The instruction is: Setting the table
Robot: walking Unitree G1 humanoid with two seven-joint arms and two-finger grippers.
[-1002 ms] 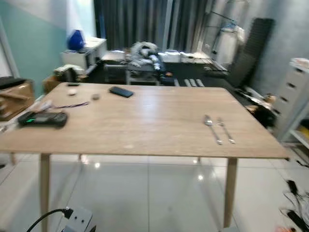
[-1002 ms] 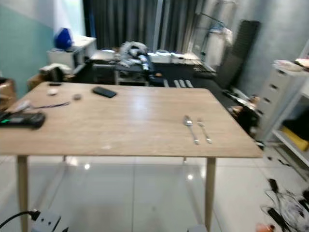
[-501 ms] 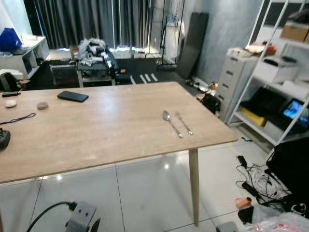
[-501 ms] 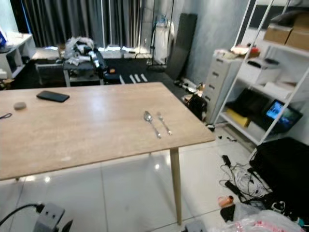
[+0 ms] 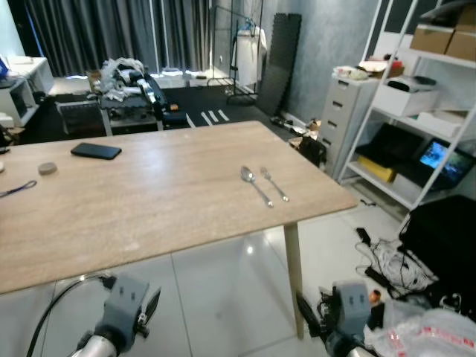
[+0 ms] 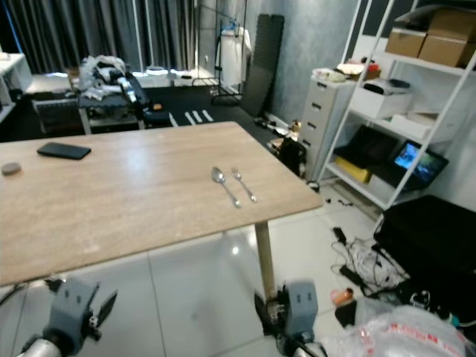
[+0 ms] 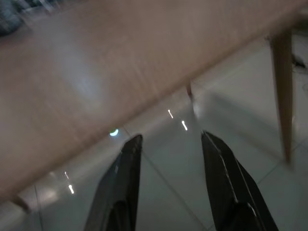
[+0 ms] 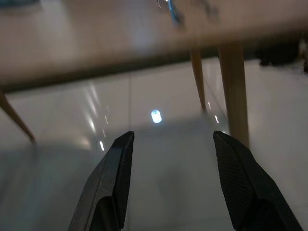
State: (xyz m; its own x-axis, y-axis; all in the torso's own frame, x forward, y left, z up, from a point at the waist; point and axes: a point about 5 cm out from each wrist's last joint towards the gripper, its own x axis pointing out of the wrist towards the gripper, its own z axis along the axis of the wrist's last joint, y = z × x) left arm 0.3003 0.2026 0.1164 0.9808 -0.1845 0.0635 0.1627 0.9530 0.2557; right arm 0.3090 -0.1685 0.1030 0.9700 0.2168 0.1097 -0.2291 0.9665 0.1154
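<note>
Both claws have risen; spoon [image 5: 255, 184] lies handle-near beside fork [image 5: 274, 184].

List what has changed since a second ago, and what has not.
The camera swung right, bringing the white shelves into view. Both arms have come up: the left hand and the right hand now hang open and empty below the table edge. The spoon, fork and phone lie unmoved.

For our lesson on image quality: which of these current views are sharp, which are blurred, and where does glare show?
Eye views: fairly sharp; the spoon and fork read clearly on the table. Left wrist view: dim and smeared, table edge streaked. Right wrist view: soft, with bright lamp reflections on the glossy floor.
</note>
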